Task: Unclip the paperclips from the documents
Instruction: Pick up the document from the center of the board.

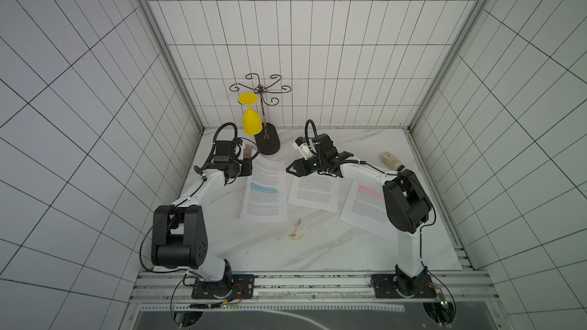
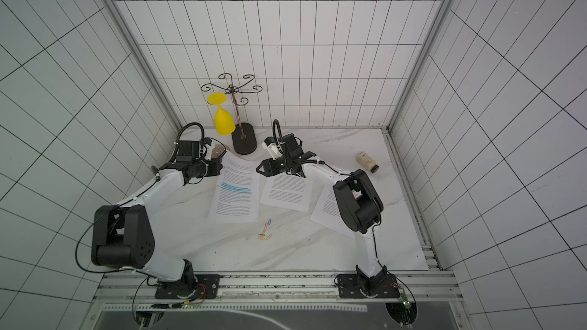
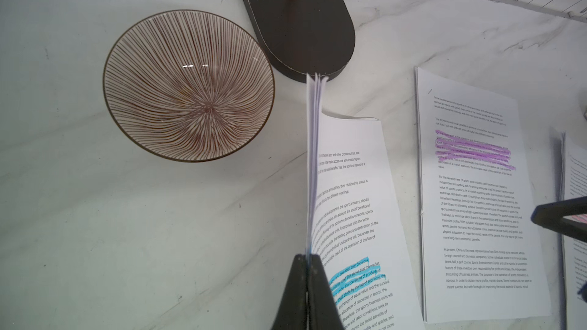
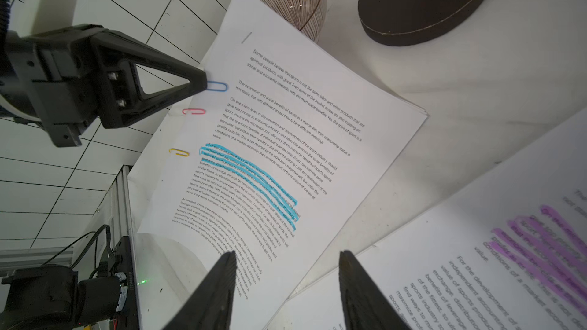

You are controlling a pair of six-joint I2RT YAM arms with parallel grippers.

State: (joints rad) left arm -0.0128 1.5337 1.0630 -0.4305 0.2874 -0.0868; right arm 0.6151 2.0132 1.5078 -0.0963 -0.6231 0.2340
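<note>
left gripper (image 3: 307,260) clamps edge of blue-band document (image 3: 355,185), seemingly at blue paperclip (image 4: 218,86); right gripper (image 4: 287,257) gapes nearby.

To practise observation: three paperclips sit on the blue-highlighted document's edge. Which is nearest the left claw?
The blue paperclip, right at the left claw; the pink paperclip and gold paperclip sit further along that edge.

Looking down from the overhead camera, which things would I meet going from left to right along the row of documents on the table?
blue-highlighted document → middle document → pink-highlighted document → beige jar
</note>
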